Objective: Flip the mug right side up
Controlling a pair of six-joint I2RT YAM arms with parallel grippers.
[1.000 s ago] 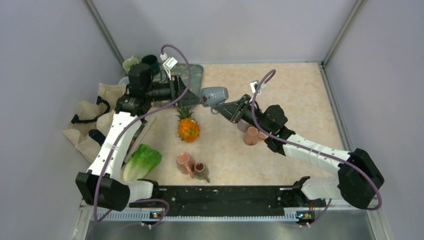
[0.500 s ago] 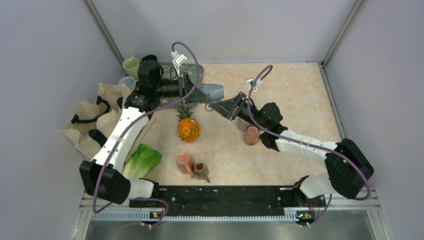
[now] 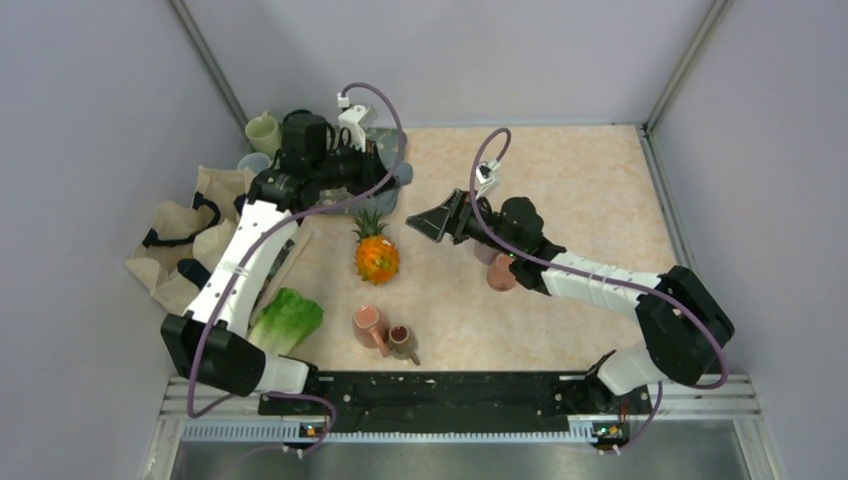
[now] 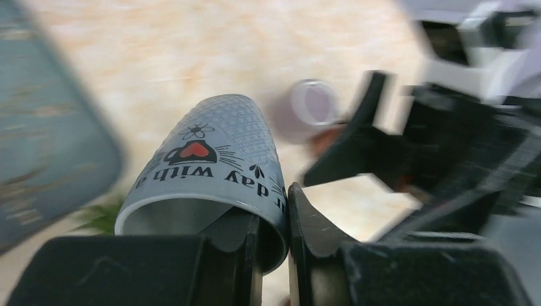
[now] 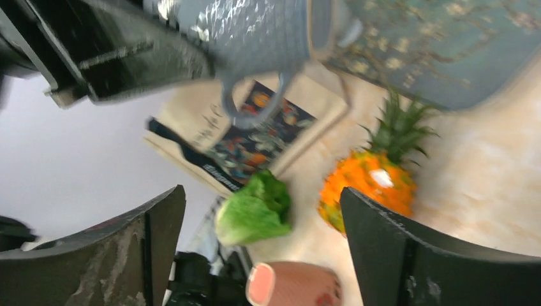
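Retreat far-left: pulling mug (image 4: 217, 153) back toward tray (image 4: 44, 146), pinching its rim in left gripper (image 4: 271, 210); keeping right gripper (image 5: 263, 217) empty, spread wide, apart; uprighting pending.

We see a grey-blue mug (image 4: 210, 143) with a fine grid texture, a red heart and black lettering. The tray (image 5: 459, 51) is teal with pale blossoms. The pineapple (image 3: 377, 258) is orange under a green crown, the lettuce (image 3: 285, 320) bright green, the tabletop (image 3: 590, 170) mottled beige.
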